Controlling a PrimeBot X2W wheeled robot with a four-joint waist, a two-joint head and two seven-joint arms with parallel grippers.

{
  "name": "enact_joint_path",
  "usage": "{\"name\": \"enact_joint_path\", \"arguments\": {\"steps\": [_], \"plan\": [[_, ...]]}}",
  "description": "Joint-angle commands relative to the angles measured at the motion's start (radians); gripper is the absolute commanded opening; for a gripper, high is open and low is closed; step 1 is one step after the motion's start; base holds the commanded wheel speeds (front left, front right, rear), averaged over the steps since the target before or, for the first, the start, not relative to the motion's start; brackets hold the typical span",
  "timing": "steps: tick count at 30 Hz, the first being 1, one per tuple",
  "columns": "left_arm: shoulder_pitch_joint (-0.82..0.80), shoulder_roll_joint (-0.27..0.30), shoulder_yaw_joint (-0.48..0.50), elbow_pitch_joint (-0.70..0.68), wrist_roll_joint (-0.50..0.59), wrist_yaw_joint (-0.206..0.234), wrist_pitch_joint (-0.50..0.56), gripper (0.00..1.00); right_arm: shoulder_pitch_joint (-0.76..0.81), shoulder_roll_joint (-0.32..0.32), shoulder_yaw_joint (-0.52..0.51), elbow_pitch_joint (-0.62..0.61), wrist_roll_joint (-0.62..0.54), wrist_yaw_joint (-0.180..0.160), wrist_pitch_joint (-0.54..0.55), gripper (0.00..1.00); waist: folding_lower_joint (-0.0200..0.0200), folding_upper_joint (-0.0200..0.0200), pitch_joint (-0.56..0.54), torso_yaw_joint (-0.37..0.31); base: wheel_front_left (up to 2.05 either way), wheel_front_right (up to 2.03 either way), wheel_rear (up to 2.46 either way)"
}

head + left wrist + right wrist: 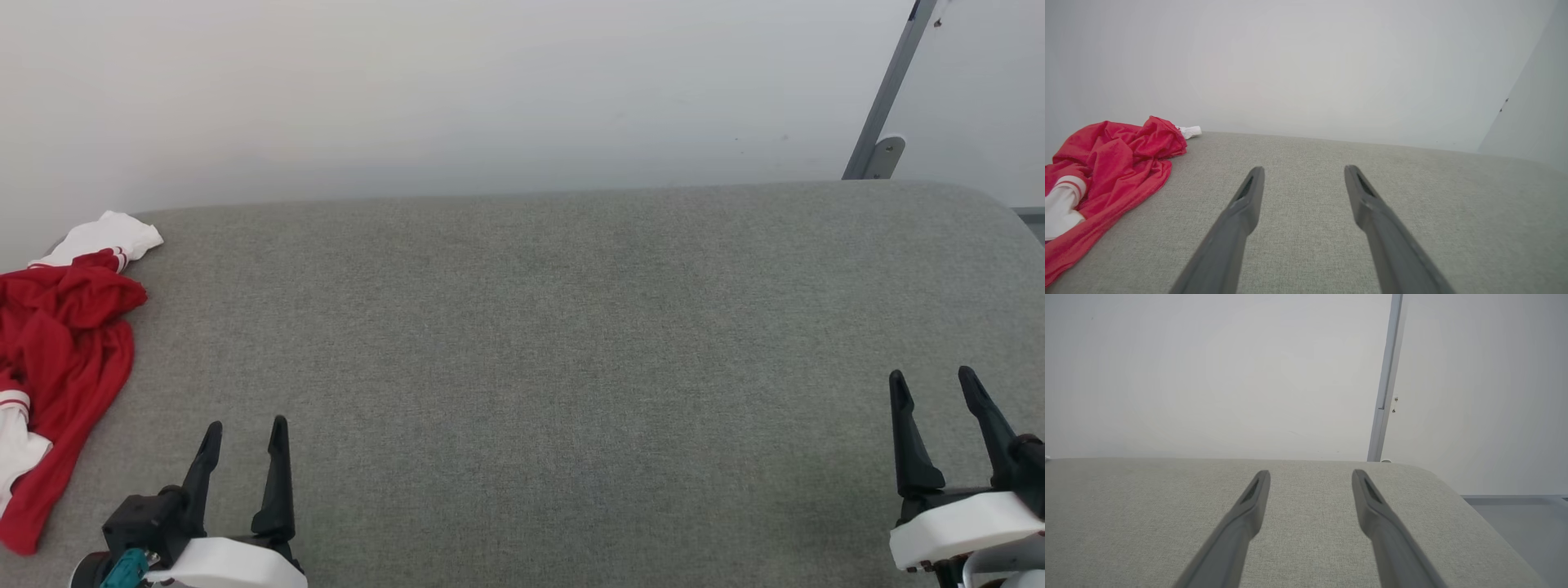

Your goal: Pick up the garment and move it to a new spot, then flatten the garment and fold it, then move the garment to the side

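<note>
Left gripper hangs over the near edge of the grey padded surface, toward its left end, fingers spread, holding nothing; right gripper over the near edge toward the right end, likewise spread and empty; garment lies crumpled at the surface's left end, apart from both grippers, red body bunched, one white sleeve nearside, another at the back edge; pale wall behind the surface; grey metal post behind its right rear corner.
</note>
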Motion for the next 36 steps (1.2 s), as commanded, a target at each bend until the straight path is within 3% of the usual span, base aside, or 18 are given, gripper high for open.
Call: {"name": "enact_joint_path", "arguments": {"steps": [1, 36], "plan": [[0.013, 0.000, 0.000, 0.001, 0.018, -0.003, -0.009, 1.00, 0.008, 0.001, -0.001, -0.008, -0.017, 0.000, -0.010, 1.00, 0.0000, 0.0000, 0.000, 0.000, 0.00, 0.00, 0.00], [0.014, 0.014, -0.004, 0.022, 0.007, -0.003, -0.017, 1.00, 0.054, 0.034, -0.040, -0.015, -0.096, 0.000, -0.017, 1.00, 0.0000, 0.0000, -0.008, 0.004, 0.00, 0.00, 0.00]]}}
